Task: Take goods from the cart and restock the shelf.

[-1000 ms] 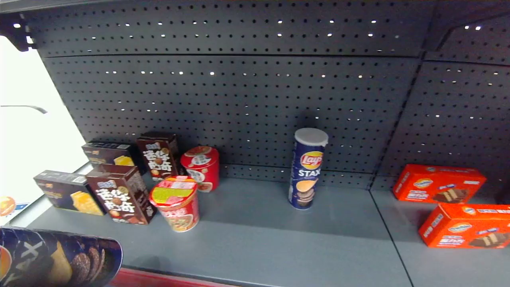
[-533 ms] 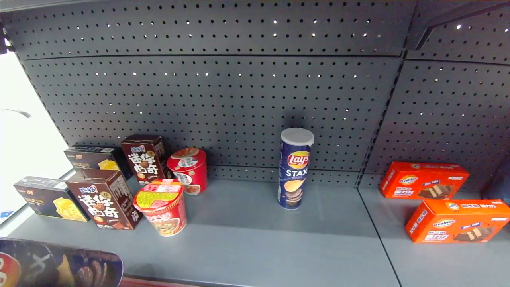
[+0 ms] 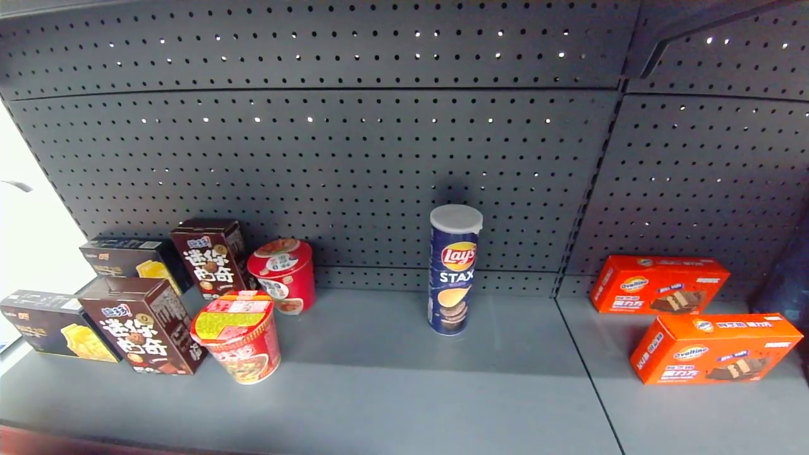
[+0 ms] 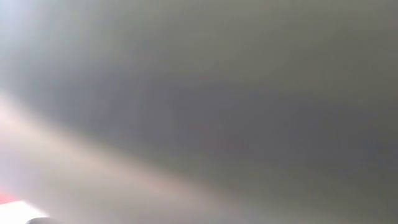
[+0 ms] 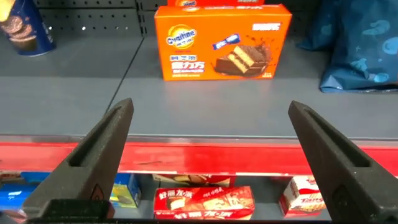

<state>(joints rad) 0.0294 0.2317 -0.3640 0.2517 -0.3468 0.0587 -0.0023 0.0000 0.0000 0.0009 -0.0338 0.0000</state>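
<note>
Head view, chip can stood upright mid shelf close to pegboard back, cup noodles & dark boxes on its left, orange boxes on its right, R pincer spread wide w/ nothing held, facing shelf's front edge.

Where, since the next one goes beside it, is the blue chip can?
Head view: the blue chip can stands upright near the pegboard, red cups on its left, orange boxes on its right.

Dim shelf, white glare at left
</note>
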